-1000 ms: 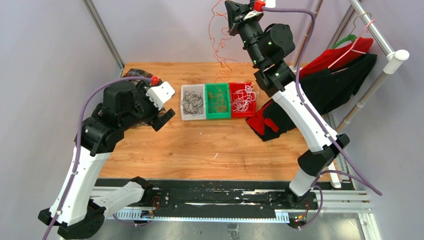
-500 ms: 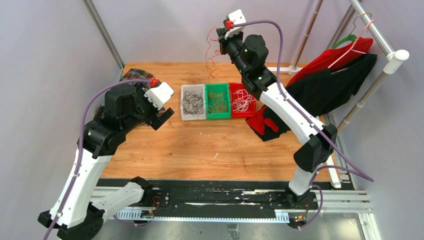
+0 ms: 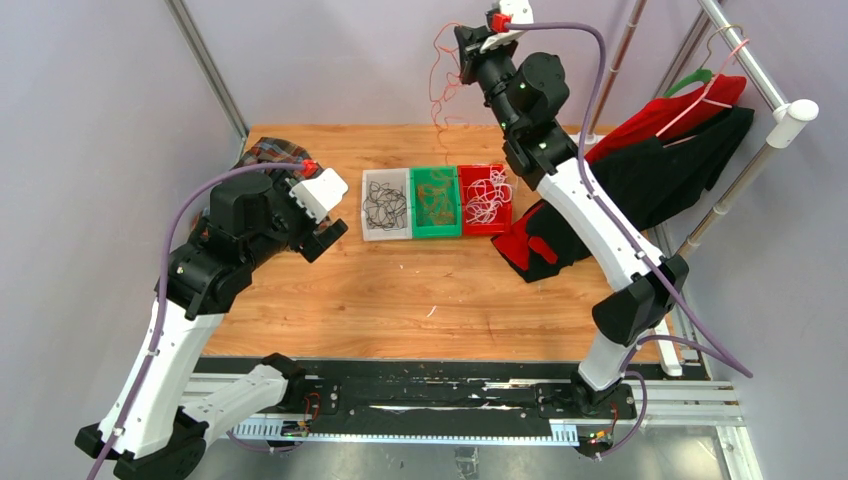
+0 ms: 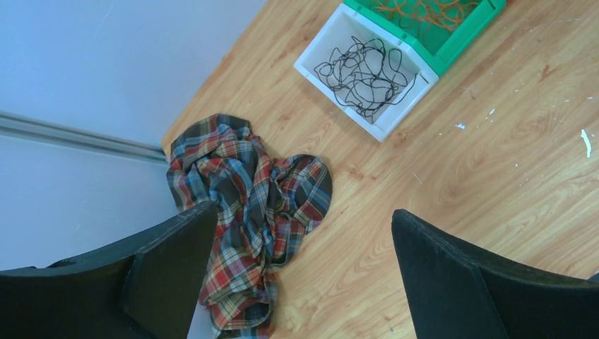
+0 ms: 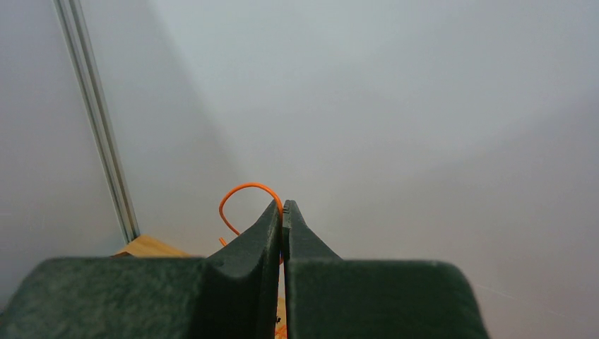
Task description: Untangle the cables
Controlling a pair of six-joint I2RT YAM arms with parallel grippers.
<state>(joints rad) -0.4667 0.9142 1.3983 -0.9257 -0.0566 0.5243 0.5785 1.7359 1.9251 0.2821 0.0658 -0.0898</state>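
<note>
Three small bins stand side by side at the table's back. The white bin [image 3: 386, 206] holds black cables [image 4: 365, 70]. The green bin [image 3: 436, 203] holds orange-brown cables. The red bin [image 3: 486, 199] holds white cables. My right gripper [image 3: 462, 52] is raised high over the table's far edge and is shut on an orange cable [image 3: 438, 95], which hangs down from it; its loop shows at the fingertips in the right wrist view [image 5: 240, 198]. My left gripper [image 3: 322, 228] is open and empty, well above the table left of the bins.
A crumpled plaid cloth [image 4: 247, 205] lies at the table's back left corner, under my left gripper. Red and black garments [image 3: 640, 170] hang from a rack at the right and drape onto the table beside the red bin. Grey walls close the back and left.
My right gripper, holding the orange cable, dipped down and left half a second ago and has risen back up and right. The left arm has barely moved.
</note>
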